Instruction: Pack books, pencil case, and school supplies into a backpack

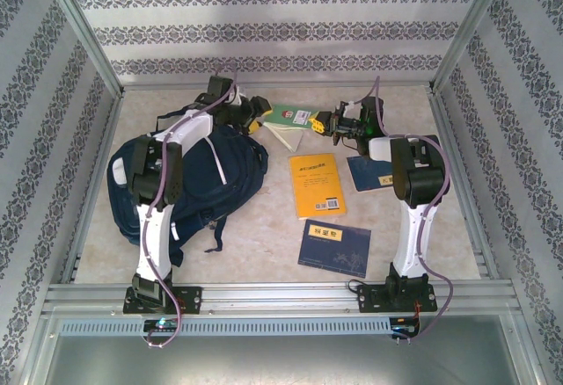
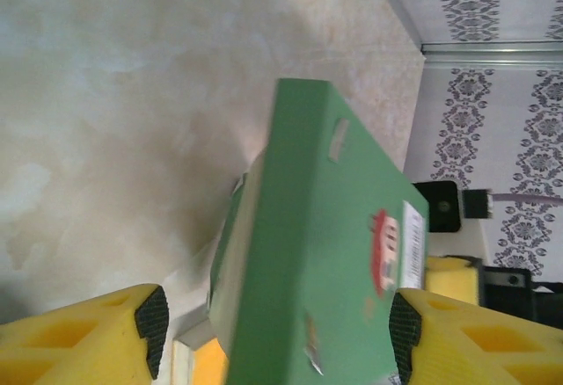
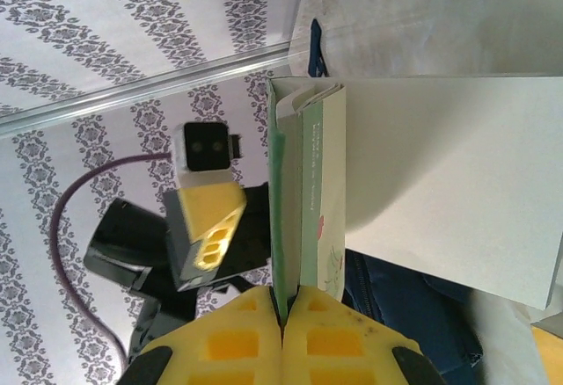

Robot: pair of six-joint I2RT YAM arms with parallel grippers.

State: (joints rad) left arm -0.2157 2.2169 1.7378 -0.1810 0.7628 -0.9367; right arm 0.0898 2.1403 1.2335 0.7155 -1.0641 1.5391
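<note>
Progress check: not far along, I'd say. All three books are lying out on the table (image 1: 255, 227). The orange-yellow book (image 1: 317, 185) and one navy book (image 1: 334, 247) are back toward my bases from my right claw (image 3: 283, 301), and the other navy book (image 1: 369, 172) is tucked just under my right arm. The backpack (image 1: 242, 170) is slumping under my left arm, behind my left claw (image 2: 277, 328). I can't see inside it, so no idea if anything's packed.

Right now I'm dealing with the green booklet (image 2: 325, 253). My right claw is pinching one thin edge of it, fingers closed tight, and it looks lifted off the table. My left claw is standing wide around it, with one pad (image 2: 151, 315) clear of the cover and the other right at its edge, can't tell if touching. The booklet's fairly thick and hanging open, with a red-and-white sticker (image 2: 391, 249).
</note>
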